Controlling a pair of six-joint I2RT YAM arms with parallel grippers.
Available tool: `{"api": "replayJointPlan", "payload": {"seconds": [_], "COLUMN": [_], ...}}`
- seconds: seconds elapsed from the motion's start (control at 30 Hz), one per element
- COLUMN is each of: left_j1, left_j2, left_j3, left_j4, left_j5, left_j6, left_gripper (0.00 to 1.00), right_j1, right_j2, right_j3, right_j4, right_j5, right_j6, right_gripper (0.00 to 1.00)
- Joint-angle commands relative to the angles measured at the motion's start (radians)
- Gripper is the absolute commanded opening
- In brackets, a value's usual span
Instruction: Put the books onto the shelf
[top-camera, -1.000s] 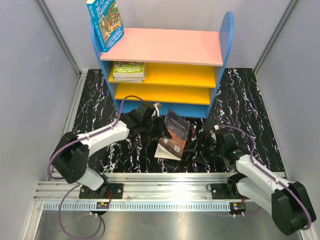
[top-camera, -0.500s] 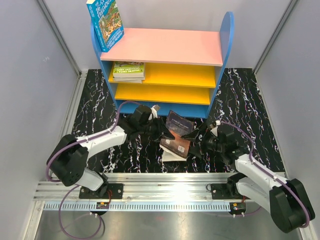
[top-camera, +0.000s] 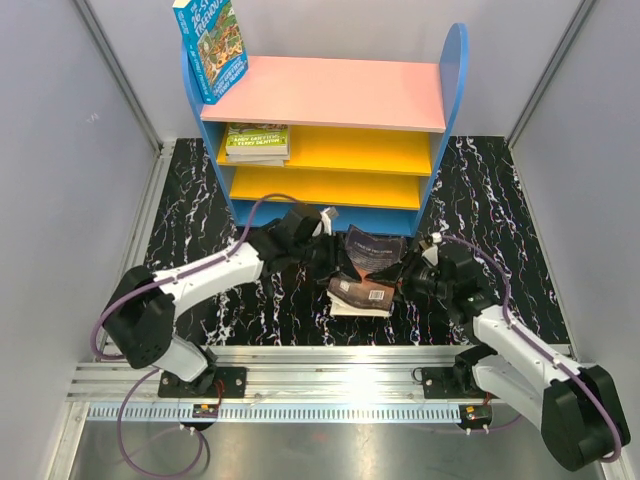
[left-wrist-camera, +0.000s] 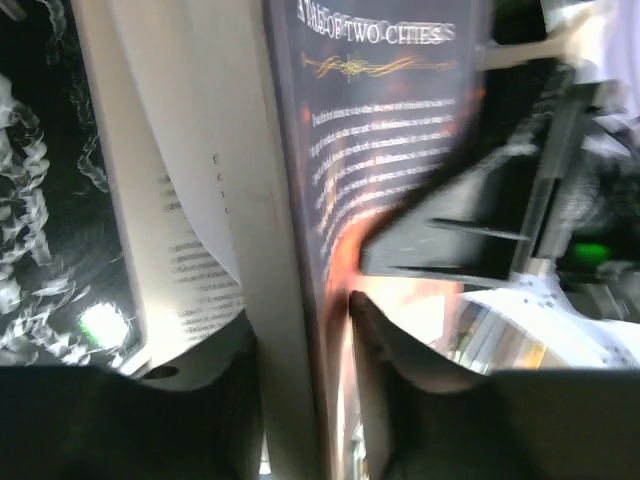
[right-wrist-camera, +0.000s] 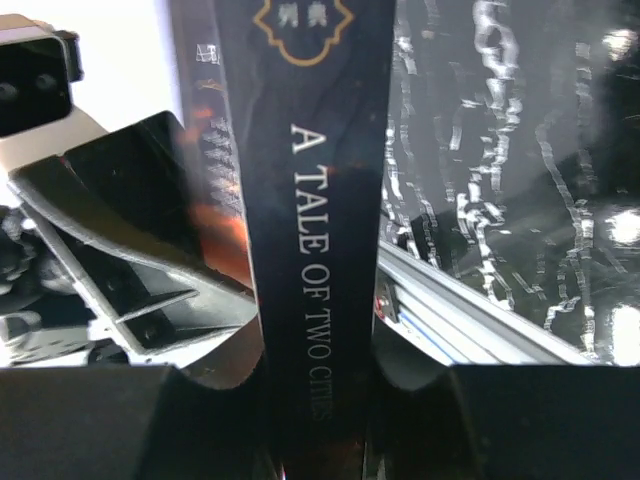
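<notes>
I have the right gripper (right-wrist-camera: 315, 385) clamped on the spine of A Tale of Two Cities (right-wrist-camera: 318, 150), its cover inside the left gripper (left-wrist-camera: 300, 345), whose grip I cannot tell.

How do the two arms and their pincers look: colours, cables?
The left arm and right arm have white links and bulky black joints; a purple cable runs along each. The left pincer and right pincer have black fingers.
</notes>
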Motion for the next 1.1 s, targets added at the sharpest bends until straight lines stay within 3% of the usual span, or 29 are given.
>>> {"api": "replayJointPlan", "payload": {"seconds": [0.0, 0.07, 0.13, 0.17, 0.27, 0.4, 0.6, 0.73, 0.8, 0.9, 1.07], "left_j1": [-0.021, -0.021, -0.028, -0.033, -0.061, -0.123, -0.390, -0.527, -0.579, -0.611, -0.621], "left_j2": [-0.046, -0.044, -0.034, -0.032, -0.034, -0.037, 0.009, 0.159, 0.279, 0.408, 0.457], "left_j3": [0.236, 0.387, 0.494, 0.582, 0.699, 0.833, 0.858, 1.001, 1.156, 1.321, 1.321], "left_j4": [-0.291, -0.547, -0.709, -0.832, -0.988, -1.027, -0.921, -0.938, -0.991, -1.050, -0.999], "left_j5": [-0.167, -0.308, -0.543, -0.676, -0.838, -0.860, -0.953, -1.021, -1.065, -1.067, -1.021], "left_j6": [0.201, 0.281, 0.322, 0.330, 0.342, 0.341, 0.313, 0.347, 0.362, 0.391, 0.421], "left_gripper": [0.50, 0.65, 0.99, 0.99, 0.99, 0.99, 0.99, 0.99, 0.99, 0.99, 0.99], "right_j1": [0.007, 0.007, 0.008, 0.007, 0.007, 0.008, 0.007, 0.007, 0.007, 0.007, 0.007], "right_j2": [-0.067, -0.096, -0.103, -0.105, -0.091, -0.059, 0.036, 0.113, 0.145, 0.170, 0.182], "right_j3": [0.138, 0.174, 0.227, 0.246, 0.310, 0.405, 0.566, 0.684, 0.735, 0.780, 0.823], "right_j4": [-0.142, -0.239, -0.315, -0.340, -0.417, -0.518, -0.690, -0.852, -0.902, -0.937, -0.980], "right_j5": [-0.003, 0.006, 0.007, 0.006, 0.007, 0.033, 0.089, 0.133, 0.135, 0.125, 0.092], "right_j6": [-0.100, -0.140, -0.178, -0.190, -0.244, -0.302, -0.350, -0.385, -0.388, -0.385, -0.387], "right_gripper": [0.00, 0.00, 0.00, 0.00, 0.02, 0.00, 0.00, 0.00, 0.00, 0.00, 0.00]}}
